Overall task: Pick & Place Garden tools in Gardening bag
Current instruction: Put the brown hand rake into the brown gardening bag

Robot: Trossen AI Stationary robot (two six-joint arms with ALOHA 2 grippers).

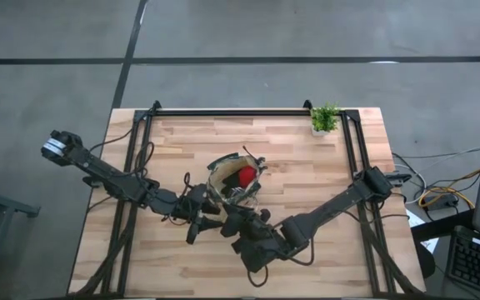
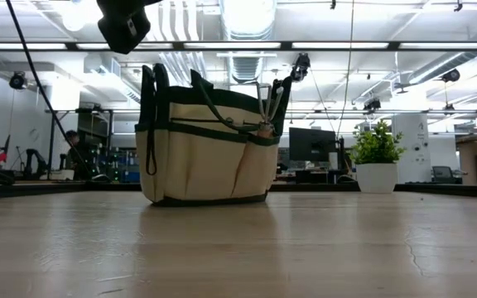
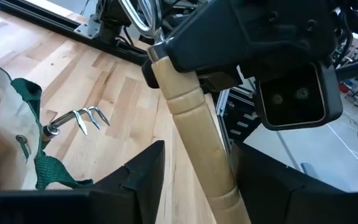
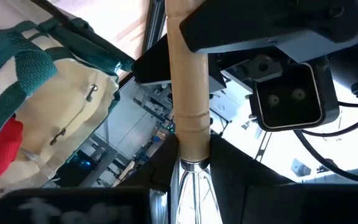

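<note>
Mostly done, I judge: the bag mid-tabletop already holds the red glove and a rake. Beside it, my left end effector is still open around, and my right end effector clamps, one wooden-handled tool, which isn't bagged yet.

a light wooden table of butcher-block planks, bordered along the far edge and both sides by a dark metal frame. near the middle of the table stands the gardening bag, upright on its flat base, tan with dark green trim; something red shows inside its open top. in the far right corner, just inside the frame, stands a small potted green plant in a white pot, well apart from the bag. a small metal rake head shows beside the bag's pocket, above the planks.
</note>
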